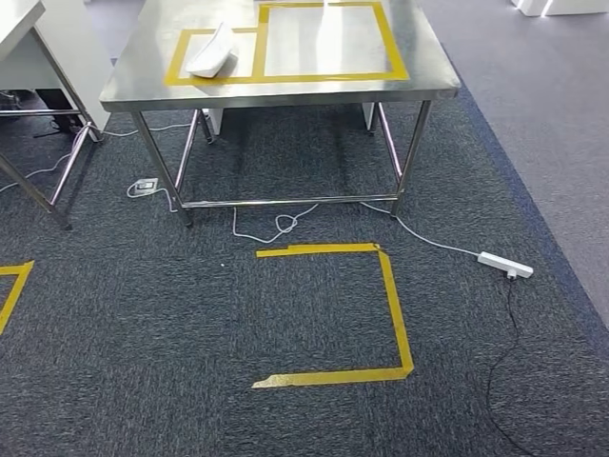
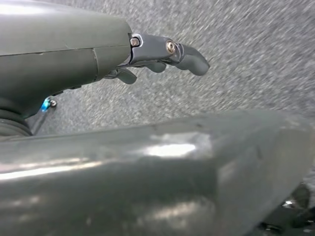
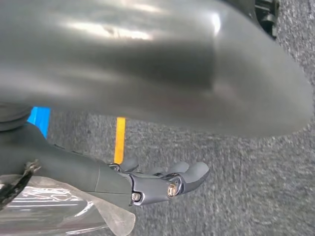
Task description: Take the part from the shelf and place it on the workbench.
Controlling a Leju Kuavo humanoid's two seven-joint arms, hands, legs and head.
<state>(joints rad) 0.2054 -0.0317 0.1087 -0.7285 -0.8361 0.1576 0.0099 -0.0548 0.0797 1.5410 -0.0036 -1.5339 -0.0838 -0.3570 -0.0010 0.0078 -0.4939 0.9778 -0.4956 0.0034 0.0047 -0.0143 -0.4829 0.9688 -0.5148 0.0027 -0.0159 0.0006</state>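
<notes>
On the steel workbench [image 1: 287, 93] ahead, a white part [image 1: 212, 52] lies inside the smaller of two yellow taped rectangles, at the bench's left. My left hand [image 2: 163, 54] hangs over the grey carpet with its fingers stretched out and nothing in them. Fingers straight and apart, my right hand [image 3: 159, 182] also hangs over the carpet and grips nothing. A piece of clear plastic [image 3: 55, 209] sits by the right wrist, behind the fingers.
A yellow taped outline [image 1: 395, 305] marks the carpet in front of the bench. A white power strip [image 1: 504, 265] and its cables [image 1: 280, 226] lie on the floor near the bench legs. Another table [image 1: 22, 29] stands at the far left.
</notes>
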